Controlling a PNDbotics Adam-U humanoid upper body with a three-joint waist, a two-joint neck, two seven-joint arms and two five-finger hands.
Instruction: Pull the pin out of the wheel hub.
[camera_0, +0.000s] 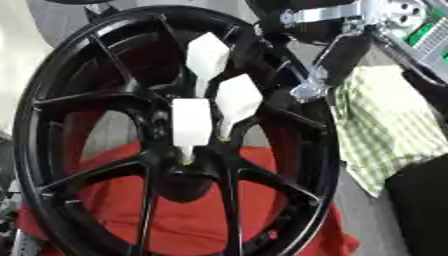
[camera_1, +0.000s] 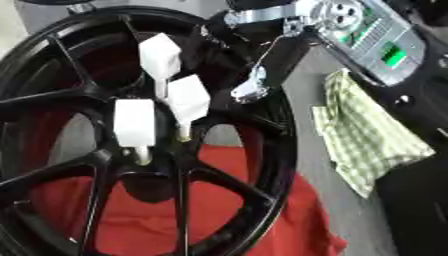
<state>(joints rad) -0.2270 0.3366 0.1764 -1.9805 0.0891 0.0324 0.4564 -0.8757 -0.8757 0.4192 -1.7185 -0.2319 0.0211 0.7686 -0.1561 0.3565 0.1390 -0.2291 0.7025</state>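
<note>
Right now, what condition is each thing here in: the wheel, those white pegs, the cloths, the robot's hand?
Wheel: black, spoked, lying on the red cloth.
Three white pins: all seated in the hub, none pulled out yet.
Red cloth: spread under the wheel.
Checked cloth: lying rumpled beside the wheel's right rim.
Right hand: over the wheel's upper right rim, apart from the pins; I cannot tell its fingers.
Left hand: out of sight.

Our right arm (camera_1: 350, 30) comes in from the upper right, silver joint and black links showing. Our right hand (camera_0: 328, 67) reaches down and to the left, ending in a silvery tip; its fingers seem extended, though blur obscures them. Our left hand is out of sight.
</note>
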